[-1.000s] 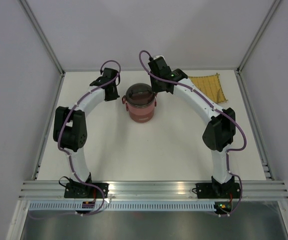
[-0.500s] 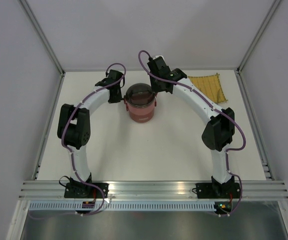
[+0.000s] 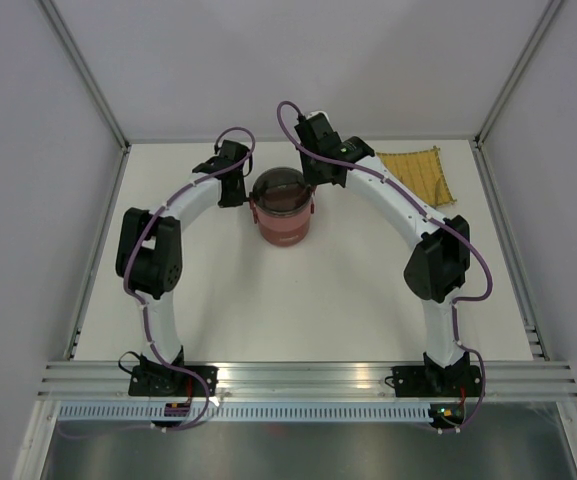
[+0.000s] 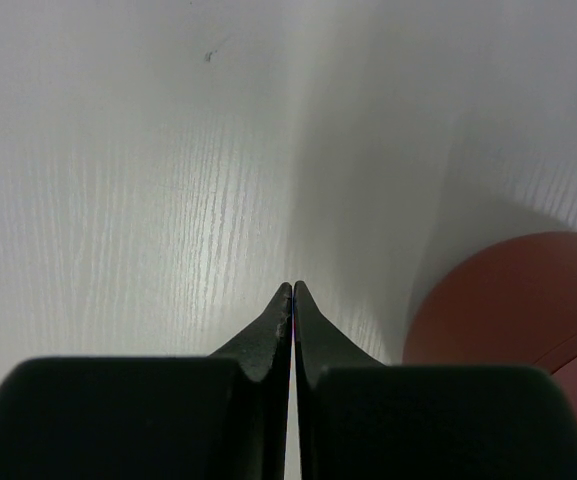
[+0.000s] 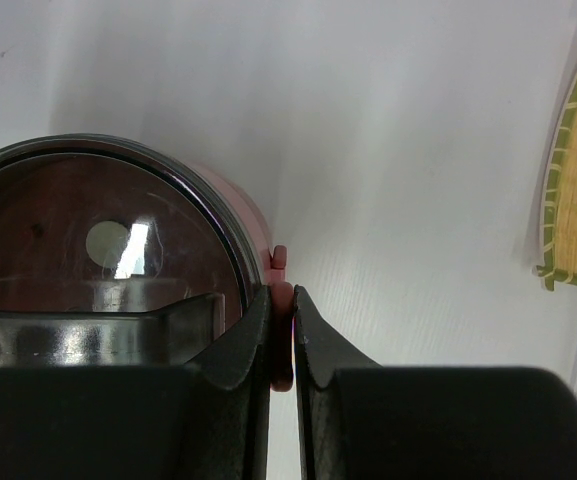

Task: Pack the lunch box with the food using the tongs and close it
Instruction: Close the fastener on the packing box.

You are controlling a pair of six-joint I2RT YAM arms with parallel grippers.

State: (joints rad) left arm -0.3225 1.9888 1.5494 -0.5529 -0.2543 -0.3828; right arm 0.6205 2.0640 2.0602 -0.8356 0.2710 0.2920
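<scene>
Lunch box (image 3: 282,215) stands beside left gripper (image 4: 293,291), tab in right gripper (image 5: 281,294).

The light is bright and even. A soft grey shadow spreads from the lunch box (image 4: 528,300), and white glare sits on its lid (image 5: 133,245).

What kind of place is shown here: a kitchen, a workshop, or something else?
Probably a robot test cell: a white table boxed in by plain walls, a left arm and right arm bolted to an aluminium rail, with a red lunch box and a yellow woven mat on it.
</scene>
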